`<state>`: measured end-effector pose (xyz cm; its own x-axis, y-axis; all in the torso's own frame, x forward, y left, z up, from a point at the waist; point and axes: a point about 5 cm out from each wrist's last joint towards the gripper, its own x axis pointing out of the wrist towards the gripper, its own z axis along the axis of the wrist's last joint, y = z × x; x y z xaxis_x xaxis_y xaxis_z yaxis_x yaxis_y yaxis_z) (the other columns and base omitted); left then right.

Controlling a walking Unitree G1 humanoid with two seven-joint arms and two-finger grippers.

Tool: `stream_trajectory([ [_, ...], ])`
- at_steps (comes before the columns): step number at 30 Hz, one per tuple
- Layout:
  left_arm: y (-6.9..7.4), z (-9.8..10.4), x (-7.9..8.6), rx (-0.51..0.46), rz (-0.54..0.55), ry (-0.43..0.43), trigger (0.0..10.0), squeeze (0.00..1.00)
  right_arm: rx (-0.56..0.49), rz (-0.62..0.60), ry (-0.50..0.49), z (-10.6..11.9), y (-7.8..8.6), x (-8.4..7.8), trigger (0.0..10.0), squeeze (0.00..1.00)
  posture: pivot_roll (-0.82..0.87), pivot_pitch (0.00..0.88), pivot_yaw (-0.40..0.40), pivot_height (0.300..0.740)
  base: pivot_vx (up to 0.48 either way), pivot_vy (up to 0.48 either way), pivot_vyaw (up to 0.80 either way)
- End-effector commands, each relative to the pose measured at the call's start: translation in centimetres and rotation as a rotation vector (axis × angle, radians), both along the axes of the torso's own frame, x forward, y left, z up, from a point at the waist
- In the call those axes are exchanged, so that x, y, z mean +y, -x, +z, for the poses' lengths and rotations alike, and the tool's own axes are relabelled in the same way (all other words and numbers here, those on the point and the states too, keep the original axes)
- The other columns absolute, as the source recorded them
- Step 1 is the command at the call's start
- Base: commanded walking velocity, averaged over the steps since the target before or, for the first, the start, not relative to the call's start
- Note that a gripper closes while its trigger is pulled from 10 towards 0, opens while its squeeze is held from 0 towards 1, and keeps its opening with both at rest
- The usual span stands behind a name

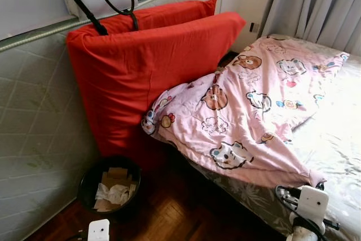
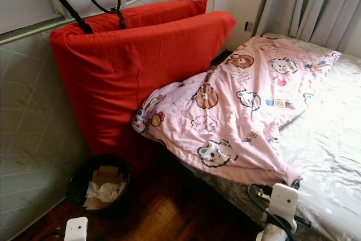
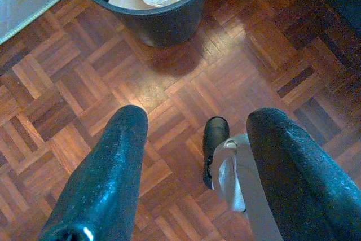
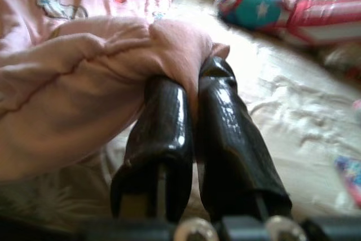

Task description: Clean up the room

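The right claw (image 4: 189, 91) is clamped on a fold of the pink quilt (image 1: 248, 111), its two black fingers (image 4: 161, 139) pressed together with the cloth pinched between them at the quilt's near corner, over the bed (image 1: 333, 139). The quilt, printed with cartoon bears and other animals, lies bunched and slanting across the bed, its upper end against a red cushion (image 1: 141, 66) that stands upright at the bed's head; a second red cushion stands just behind the first. Both lean on a pale quilted mattress (image 1: 34, 122) set on edge along the wall. Two black straps (image 1: 113, 1) hang down over the top of the cushions. Grey curtains (image 1: 321, 4) hang beyond the bed. In the right wrist view a striped red, white and blue toy (image 4: 282, 12) lies farther off on the sheet. The left claw (image 3: 192, 167) hangs over the parquet floor (image 3: 67, 100), its fingers apart and holding nothing. Near it stands a black bin (image 1: 110, 184) holding crumpled paper and cardboard, at the foot of the cushions, beside the mattress.
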<state>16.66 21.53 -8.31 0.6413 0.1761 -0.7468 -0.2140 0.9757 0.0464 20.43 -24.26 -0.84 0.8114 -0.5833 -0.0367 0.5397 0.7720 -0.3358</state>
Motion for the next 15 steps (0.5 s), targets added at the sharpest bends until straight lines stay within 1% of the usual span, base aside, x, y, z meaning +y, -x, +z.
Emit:
stream_trajectory([
  [1,0.2,-0.1,0.2,0.014,-0.011,-0.018,10.0,0.00,-0.056,0.015,0.087,1.1,-0.3,0.0,10.0,0.00,-0.02,0.004,-0.013,0.740,0.000,0.000,0.00],
  [3,0.2,-0.1,0.2,0.013,-0.010,-0.021,10.0,0.00,-0.076,0.035,0.141,1.7,-0.5,0.2,10.0,0.00,-0.02,0.001,-0.015,0.740,0.000,0.000,0.00],
  [5,0.3,-0.1,0.3,0.013,-0.009,-0.022,10.0,0.00,-0.092,0.046,0.156,2.1,-0.6,0.3,10.0,0.00,-0.02,0.001,-0.014,0.740,0.000,0.000,0.00],
  [6,0.3,-0.1,0.3,0.013,-0.009,-0.024,10.0,0.00,-0.103,0.045,0.187,2.4,-0.6,0.2,10.0,0.00,-0.02,0.000,-0.015,0.740,0.000,0.000,0.00],
  [9,0.3,-0.1,0.3,0.013,-0.010,-0.028,10.0,0.00,-0.120,0.037,0.234,3.0,-0.6,0.0,10.0,0.00,-0.02,0.001,-0.015,0.740,0.000,0.000,0.00],
  [11,0.3,0.0,0.4,0.012,-0.010,-0.029,10.0,0.00,-0.132,0.020,0.247,3.4,-0.5,-0.1,10.0,0.00,-0.02,0.003,-0.015,0.740,0.000,0.000,0.00],
  [13,0.3,0.0,0.4,0.012,-0.011,-0.030,10.0,0.00,-0.121,0.034,0.266,3.4,-0.5,0.1,10.0,0.00,-0.02,0.004,-0.016,0.740,0.000,0.000,0.00],
  [14,0.3,0.0,0.4,0.012,-0.011,-0.030,10.0,0.00,-0.119,0.036,0.267,3.4,-0.5,0.1,10.0,0.00,-0.02,0.005,-0.016,0.740,0.000,0.000,0.00],
  [15,0.3,0.0,0.4,0.013,-0.012,-0.028,10.0,0.00,-0.098,0.033,0.245,3.0,-0.4,0.2,10.0,0.00,-0.02,0.006,-0.016,0.740,0.000,0.000,0.00],
])
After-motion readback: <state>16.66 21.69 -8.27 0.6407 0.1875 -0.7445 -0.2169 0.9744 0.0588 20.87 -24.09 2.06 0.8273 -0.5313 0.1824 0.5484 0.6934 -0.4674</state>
